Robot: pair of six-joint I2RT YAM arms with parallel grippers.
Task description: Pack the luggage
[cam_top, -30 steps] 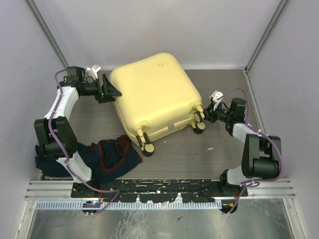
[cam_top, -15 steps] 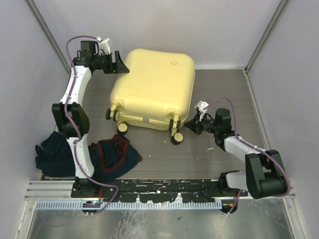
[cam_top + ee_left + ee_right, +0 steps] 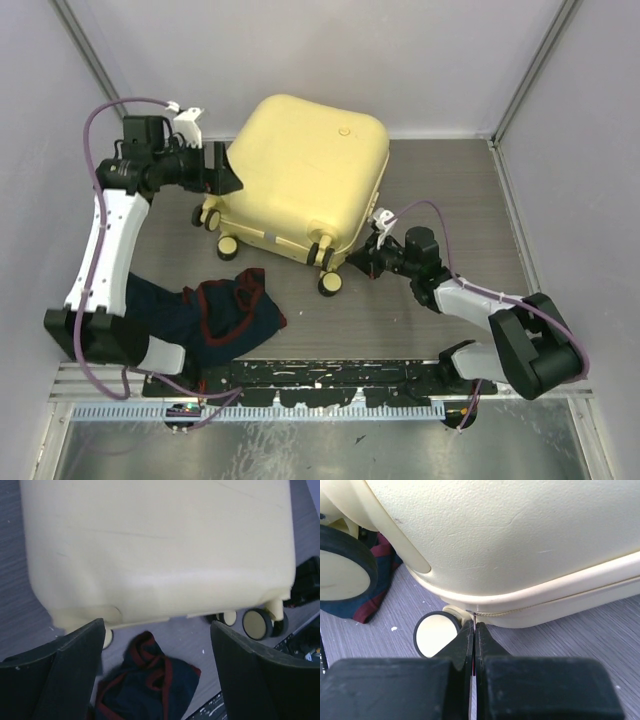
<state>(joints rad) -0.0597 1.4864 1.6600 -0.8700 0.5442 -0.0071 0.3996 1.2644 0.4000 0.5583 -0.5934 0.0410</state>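
- The luggage (image 3: 300,180), a pale yellow hard-shell suitcase, is being shown lying closed on the grey table (image 3: 450,200), mid-table toward the far wall, with its wheels (image 3: 329,283) pointing to the near side.
- The left gripper (image 3: 226,171) is being held wide open just beside the case's far-left edge. Nothing is gripped between its fingers.
- The right gripper (image 3: 474,627) is being pressed against the near-right corner with its jaws closed tight, the tips touching the seam line just above a wheel. Whether a zipper pull is being pinched there cannot be told.
- A navy garment with red trim (image 3: 235,315) is being left in a heap on the near-left part of the table, just beside the wheels.
- The shell is being judged stiff, smooth and slippery, and too broad to be spanned by either claw. As the bulkiest item, it is likely to be pushed or pivoted rather than lifted, and it may roll on its wheels when nudged.
- The best holds are being judged to be the seam lip, a zipper pull or the wheel stalks. The lid is not yet opened, so the packing is being judged at an early stage.
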